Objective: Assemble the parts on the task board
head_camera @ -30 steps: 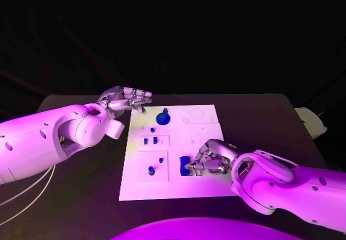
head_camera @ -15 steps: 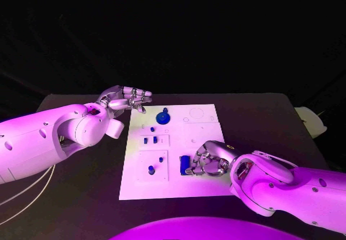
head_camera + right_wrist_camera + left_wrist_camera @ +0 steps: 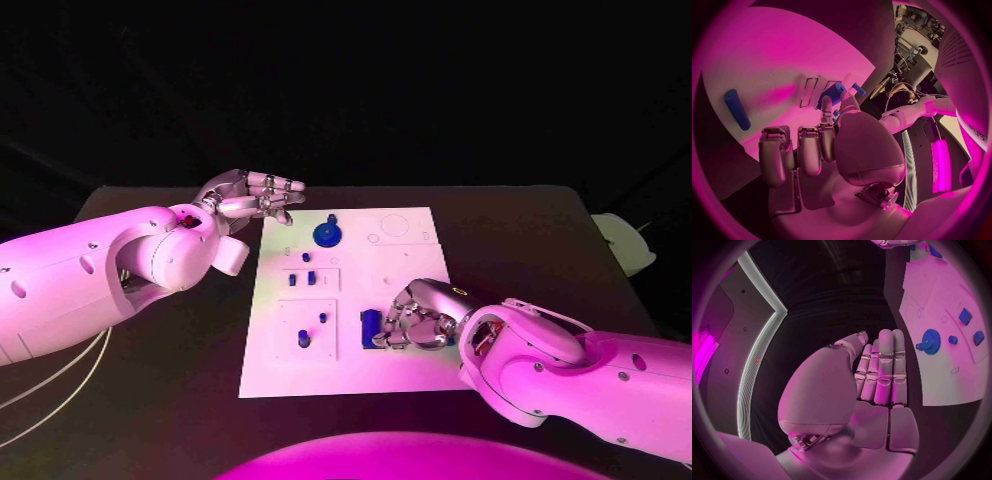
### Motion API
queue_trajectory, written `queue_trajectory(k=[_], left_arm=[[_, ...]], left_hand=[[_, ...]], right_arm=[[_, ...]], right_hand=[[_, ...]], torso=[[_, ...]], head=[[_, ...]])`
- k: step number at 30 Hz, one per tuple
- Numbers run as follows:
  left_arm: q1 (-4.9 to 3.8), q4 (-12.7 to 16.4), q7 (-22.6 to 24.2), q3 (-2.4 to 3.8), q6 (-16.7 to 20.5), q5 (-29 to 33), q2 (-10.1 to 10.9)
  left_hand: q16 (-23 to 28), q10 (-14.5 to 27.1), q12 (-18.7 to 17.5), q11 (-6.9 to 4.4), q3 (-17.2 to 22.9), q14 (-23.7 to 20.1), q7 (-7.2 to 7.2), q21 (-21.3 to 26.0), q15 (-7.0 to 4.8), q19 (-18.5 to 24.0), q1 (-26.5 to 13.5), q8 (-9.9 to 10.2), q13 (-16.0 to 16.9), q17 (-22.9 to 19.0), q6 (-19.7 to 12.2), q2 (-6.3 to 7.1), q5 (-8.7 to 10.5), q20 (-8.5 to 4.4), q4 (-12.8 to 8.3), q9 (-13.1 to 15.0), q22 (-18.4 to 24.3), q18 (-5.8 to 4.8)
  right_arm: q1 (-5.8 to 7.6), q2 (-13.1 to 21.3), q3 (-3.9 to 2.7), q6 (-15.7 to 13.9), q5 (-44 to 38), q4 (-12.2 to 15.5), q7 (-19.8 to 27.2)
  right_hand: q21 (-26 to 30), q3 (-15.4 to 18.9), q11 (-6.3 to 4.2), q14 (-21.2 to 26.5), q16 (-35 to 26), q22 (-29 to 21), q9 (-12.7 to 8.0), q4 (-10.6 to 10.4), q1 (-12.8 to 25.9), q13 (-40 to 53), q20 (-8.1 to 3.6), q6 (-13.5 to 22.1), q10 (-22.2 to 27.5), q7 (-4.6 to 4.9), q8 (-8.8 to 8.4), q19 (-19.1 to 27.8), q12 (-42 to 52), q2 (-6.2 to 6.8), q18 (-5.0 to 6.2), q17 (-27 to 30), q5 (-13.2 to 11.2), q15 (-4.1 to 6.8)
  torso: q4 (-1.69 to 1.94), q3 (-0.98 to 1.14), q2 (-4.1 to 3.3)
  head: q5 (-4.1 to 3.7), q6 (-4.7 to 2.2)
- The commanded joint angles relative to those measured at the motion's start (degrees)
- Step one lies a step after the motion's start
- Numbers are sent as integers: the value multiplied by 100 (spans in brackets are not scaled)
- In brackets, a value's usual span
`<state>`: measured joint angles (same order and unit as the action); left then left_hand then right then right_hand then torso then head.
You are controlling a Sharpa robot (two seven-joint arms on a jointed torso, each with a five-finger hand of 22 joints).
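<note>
close by, right hand (image 3: 415, 322) fingers curled beside blue bar (image 3: 371, 329), grasp unclear, task board (image 3: 411, 375)

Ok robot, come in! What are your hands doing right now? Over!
Left hand off the task board, fingers together, holding nothing. Right hand down beside the long blue part; grip unclear. Blue gear seated at far end. Nothing blocking.

The task board (image 3: 408, 370) lies mid-worktop (image 3: 548, 240). The gear part (image 3: 327, 236) sits at its far end, the long part (image 3: 371, 329) nearer — just left of the right robot hand (image 3: 418, 322). The left robot hand (image 3: 248, 197) hovers beside the board's far left corner.
</note>
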<state>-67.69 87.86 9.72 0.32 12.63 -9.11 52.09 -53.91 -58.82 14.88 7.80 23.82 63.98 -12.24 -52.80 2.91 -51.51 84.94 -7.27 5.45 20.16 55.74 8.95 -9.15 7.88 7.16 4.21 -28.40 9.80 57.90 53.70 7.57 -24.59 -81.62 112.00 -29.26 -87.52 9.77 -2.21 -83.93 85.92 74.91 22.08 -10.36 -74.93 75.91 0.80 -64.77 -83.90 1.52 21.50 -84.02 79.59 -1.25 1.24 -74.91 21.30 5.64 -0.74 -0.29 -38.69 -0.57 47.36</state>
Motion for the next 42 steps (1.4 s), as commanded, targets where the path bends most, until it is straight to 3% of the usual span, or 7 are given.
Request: queue_trajectory(k=[1, 16, 18, 21, 27, 31, 42], left_arm=[[-4, 17, 34, 3, -87, 15, 3], [-4, 15, 24, 3, -83, 15, 24], [-4, 11, 26, 3, -83, 15, 8], [-2, 3, 27, 3, -95, 15, -31], [-1, -16, 25, 3, -97, 15, -62], [-1, -25, 24, 3, -90, 15, -51], [-1, -21, 27, 2, -73, 15, -31]], left_hand=[[31, 37, 39, 3, -14, -19, 20, 25, 11, 2, -3, -17, -6, -10, -37, -30, -5, 29, -28, -7, 7, 77], [31, 44, 46, 3, -16, -18, 20, 28, 11, 0, -7, -19, -6, -11, -42, -31, -5, 30, -31, -7, 10, 78], [31, 44, 46, 3, -16, -18, 20, 28, 11, 0, -7, -19, -6, -11, -42, -31, -5, 30, -31, -7, 10, 78], [32, 46, 51, 2, -13, -18, 21, 28, 10, -2, 1, -21, -6, -12, -43, -33, -6, 29, -39, -6, 10, 79], [32, 46, 51, 2, -13, -18, 21, 28, 10, -2, 1, -21, -6, -12, -43, -33, -6, 29, -39, -6, 10, 79], [32, 48, 55, 1, -10, -18, 22, 28, 8, -3, 9, -23, -6, -12, -43, -36, -7, 28, -47, -6, 11, 80], [32, 48, 55, 1, -10, -18, 22, 28, 8, -3, 9, -23, -6, -12, -43, -36, -7, 28, -47, -6, 11, 80]], right_arm=[[-7, 6, 1, -57, -187, -27, -77], [-6, 151, -1, 86, -394, 27, -19], [-6, 157, 0, 166, -377, 30, 40], [-6, 162, 0, 240, -346, 40, 135], [-6, 235, 0, 224, -347, 80, 219], [-6, 352, 0, 173, -379, 144, 223], [55, 973, -1, 34, -708, 176, 148]], right_hand=[[-19, -38, -65, -456, 37, 1444, 7, -5, -166, 642, -22, 6, -185, -49, 31, -508, 40, -106, -74, -727, 22, 37], [-56, -133, -79, -460, 49, 1454, 19, 37, -288, 672, -40, 14, -203, -60, 31, -522, 62, -30, -82, -751, 214, 53], [-43, -60, -64, -458, 43, 1450, 26, -60, -136, 667, -33, -3, -200, -43, 41, -517, 49, 55, -80, -741, 4, 38], [-8, 121, -26, -452, 31, 1440, 43, -255, 186, 647, -17, -20, -189, -1, 60, -502, 14, 246, -72, -718, -620, 10], [35, 309, -1, -446, 15, 1428, 73, -556, 554, 623, 13, 12, -167, 22, 78, -484, -35, 464, -63, -690, -995, -12], [29, 284, -2, -447, 18, 1430, 79, -560, 517, 630, 15, 15, -170, 20, 84, -486, -29, 443, -64, -695, -976, -11], [119, 291, 52, -431, -24, 1404, 69, -614, 453, 556, 43, 211, -102, 89, -10, -449, -163, 320, -45, -622, -428, -51]], torso=[[-9, 3, 3], [-14, 7, 3], [-10, 7, 3], [-10, 5, 2], [-13, 1, 5], [-3, 9, 3], [-13, 0, 7]], head=[[-6, 5], [2, 12], [5, 15], [1, 13], [-15, 3], [-21, 9], [-53, -11]])
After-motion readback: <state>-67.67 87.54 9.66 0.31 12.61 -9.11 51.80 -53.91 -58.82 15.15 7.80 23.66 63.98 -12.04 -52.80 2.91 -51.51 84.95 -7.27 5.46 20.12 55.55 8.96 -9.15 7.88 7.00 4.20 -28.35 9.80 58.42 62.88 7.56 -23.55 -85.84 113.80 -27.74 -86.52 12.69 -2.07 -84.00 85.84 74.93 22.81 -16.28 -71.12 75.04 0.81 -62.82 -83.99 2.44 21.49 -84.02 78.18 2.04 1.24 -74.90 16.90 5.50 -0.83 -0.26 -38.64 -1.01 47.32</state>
